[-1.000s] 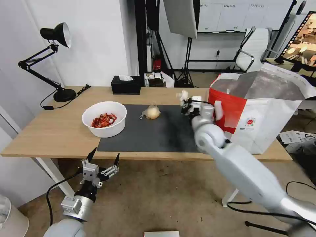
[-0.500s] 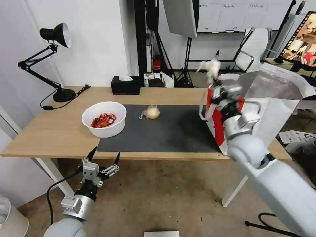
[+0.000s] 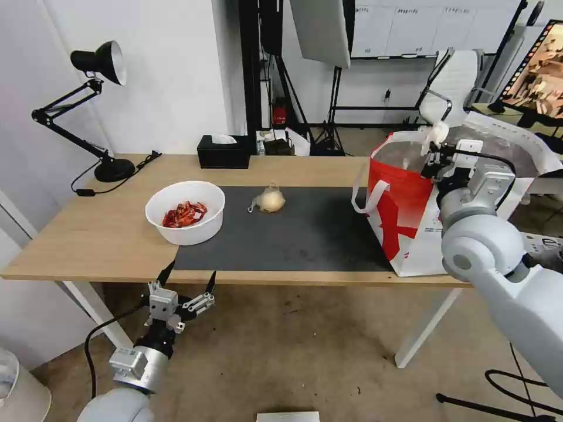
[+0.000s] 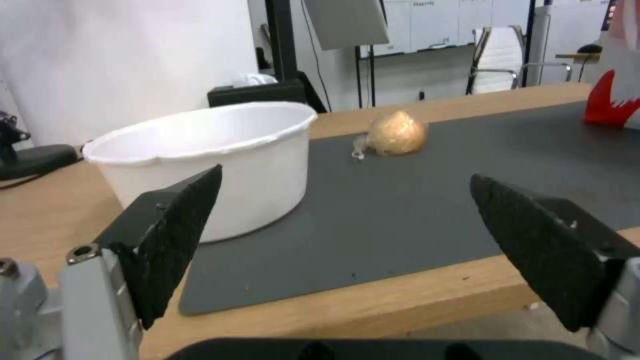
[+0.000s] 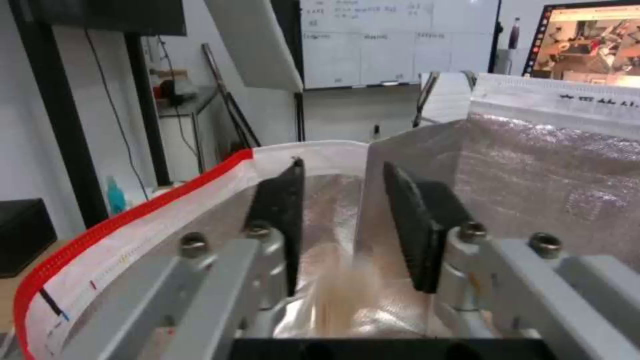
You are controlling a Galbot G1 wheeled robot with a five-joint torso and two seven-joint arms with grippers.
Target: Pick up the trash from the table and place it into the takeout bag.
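The right gripper [image 3: 433, 153] is positioned over the open mouth of the takeout bag [image 3: 404, 199], a boxy white bag with a red side panel and crinkled silver foil lining, standing at the right end of the desk [image 3: 88, 234]. A crumpled white tissue [image 3: 435, 133] sits at the gripper tips. In the right wrist view the black padded fingers [image 5: 280, 210] stand narrowly apart, with a pale blur below them inside the foil.

The left gripper [image 3: 183, 287] is held in front of the front desk edge, spread wide and empty.

On the dark grey mat [image 3: 293, 234] rest a round white bowl [image 3: 186, 212] of red scraps and a small knotted clear bag [image 3: 268, 200] holding a yellowish lump.
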